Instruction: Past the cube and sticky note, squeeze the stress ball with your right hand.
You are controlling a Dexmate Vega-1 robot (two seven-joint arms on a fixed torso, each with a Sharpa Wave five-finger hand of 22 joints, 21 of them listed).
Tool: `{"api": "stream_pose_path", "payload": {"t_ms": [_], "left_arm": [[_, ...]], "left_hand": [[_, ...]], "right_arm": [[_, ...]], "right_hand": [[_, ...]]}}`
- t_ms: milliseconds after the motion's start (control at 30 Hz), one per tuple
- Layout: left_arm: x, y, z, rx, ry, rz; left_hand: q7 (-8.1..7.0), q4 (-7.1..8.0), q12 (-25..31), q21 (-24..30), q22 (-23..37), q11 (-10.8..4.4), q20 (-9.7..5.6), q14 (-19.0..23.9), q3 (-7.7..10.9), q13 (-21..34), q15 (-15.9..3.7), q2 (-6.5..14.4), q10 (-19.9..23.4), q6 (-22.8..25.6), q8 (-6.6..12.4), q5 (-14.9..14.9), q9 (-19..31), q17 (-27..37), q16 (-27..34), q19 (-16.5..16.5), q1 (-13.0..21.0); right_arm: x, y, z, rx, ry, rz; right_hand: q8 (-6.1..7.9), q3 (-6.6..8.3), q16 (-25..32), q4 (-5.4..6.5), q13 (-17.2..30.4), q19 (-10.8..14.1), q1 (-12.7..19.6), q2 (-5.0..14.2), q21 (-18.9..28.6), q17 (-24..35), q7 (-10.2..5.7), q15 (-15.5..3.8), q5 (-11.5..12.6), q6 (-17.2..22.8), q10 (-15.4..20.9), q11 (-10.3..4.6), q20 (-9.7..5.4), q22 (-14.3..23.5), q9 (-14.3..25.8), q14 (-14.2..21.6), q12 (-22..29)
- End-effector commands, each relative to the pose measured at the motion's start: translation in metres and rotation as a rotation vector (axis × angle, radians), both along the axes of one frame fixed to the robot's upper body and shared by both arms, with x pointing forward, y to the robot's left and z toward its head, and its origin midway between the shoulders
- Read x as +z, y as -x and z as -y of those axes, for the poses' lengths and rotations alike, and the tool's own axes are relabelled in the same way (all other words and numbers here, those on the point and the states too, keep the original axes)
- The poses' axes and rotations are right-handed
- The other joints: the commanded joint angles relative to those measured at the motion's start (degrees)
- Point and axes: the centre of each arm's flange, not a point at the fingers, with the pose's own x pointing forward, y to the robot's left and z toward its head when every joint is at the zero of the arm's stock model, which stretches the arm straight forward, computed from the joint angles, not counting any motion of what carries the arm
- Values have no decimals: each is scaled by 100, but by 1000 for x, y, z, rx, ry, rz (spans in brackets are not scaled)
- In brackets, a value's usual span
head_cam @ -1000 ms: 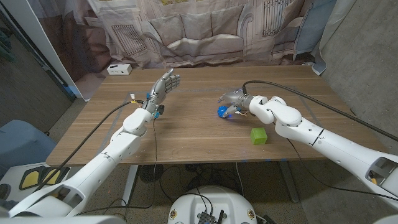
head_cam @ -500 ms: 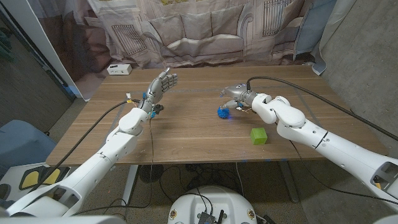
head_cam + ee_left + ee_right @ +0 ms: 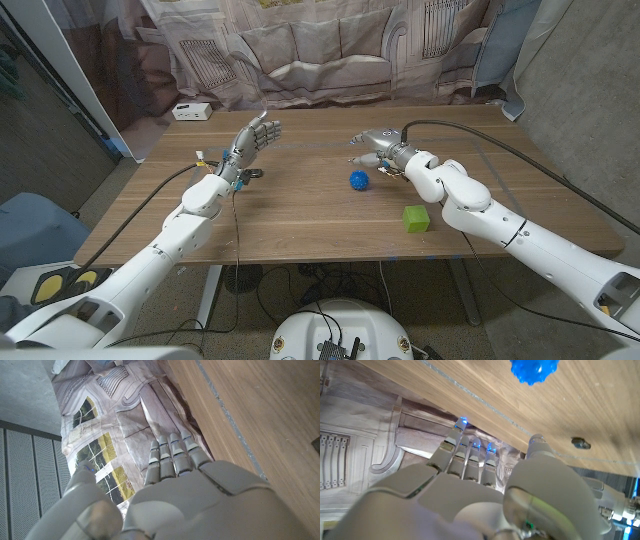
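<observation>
On the wooden worktop (image 3: 300, 215) the spiky blue stress ball (image 3: 358, 181) lies free | my right hand (image 3: 378, 148) hovers just behind it, fingers apart, empty | I should lift the open hand away and leave the ball on the table.

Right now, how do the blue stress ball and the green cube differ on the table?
The stress ball is blue, round and spiky; the cube is green with flat faces. The ball lies farther from the robot, just below the right hand; the cube sits nearer the front edge, beside the right forearm. Both rest on the table, untouched.
</observation>
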Motion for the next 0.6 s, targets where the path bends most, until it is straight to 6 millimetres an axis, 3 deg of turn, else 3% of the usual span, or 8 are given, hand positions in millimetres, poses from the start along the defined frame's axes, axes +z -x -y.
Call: {"api": "stream_pose_path", "payload": {"t_ms": [33,267,400,600], "left_arm": [[8,-12,0,-30,-25,-2],[12,-14,2,-14,-36,2],[10,-11,4,-12,-31,-2],[12,-5,5,11,-27,16]], "left_hand": [[14,-20,-12,15,16,29,8,51,9,29,10,57,36,42,-1,-5,29,17,-7,19,-5],[14,-21,-16,15,16,26,6,47,8,30,12,58,25,39,-3,-5,29,17,-8,19,-5],[14,-21,-18,14,16,42,2,39,7,30,12,57,20,37,-4,-5,29,17,-11,18,-6],[21,-22,-15,15,16,33,2,41,5,30,6,57,27,32,-6,-5,29,17,-10,20,-6]], "right_arm": [[4,0,12,93,-212,89],[6,-8,25,136,-307,87],[7,-11,33,172,-384,81],[10,-16,49,255,-520,76]], "right_hand": [[-42,22,32,23,-9,4,-70,22,29,-4,-14,-38,-18,-143,-17,7,-56,17,3,-9,-18],[-29,25,25,18,-16,-35,-98,23,22,-19,-92,-50,-22,-168,-71,4,-70,17,-10,-33,-48],[65,32,11,6,-28,-65,-149,26,30,-49,195,-42,-26,41,-101,9,-1,18,-35,-99,-70],[69,36,12,-2,-32,-73,-162,24,31,-60,257,-14,-27,63,-98,37,18,18,-44,-107,-72]]}}
